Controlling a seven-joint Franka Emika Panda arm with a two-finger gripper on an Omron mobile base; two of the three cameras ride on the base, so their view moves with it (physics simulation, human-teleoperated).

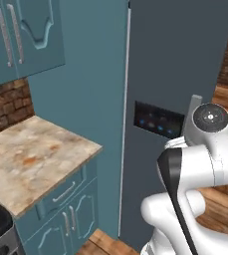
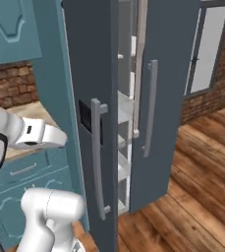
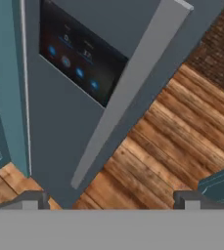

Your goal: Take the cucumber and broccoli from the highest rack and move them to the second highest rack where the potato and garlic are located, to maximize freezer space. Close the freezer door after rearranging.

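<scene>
Your freezer door (image 2: 92, 98) stands ajar at the centre of the right base view, its long grey handle (image 2: 98, 157) running down the lower middle, white racks (image 2: 125, 106) showing in the gap beside it. In the hand view the pincer (image 3: 111, 197) sits wide apart and empty at the bottom edge, near the handle and dark control panel (image 3: 81, 61). The marble countertop (image 1: 31, 159) lies at left.

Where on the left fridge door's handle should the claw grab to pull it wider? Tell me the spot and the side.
Grab the handle near the middle of its long grey bar, coming straight at the door face. The bar stands off the door, leaving a gap behind it, so the open claw can likely straddle it with one finger on each side.
</scene>
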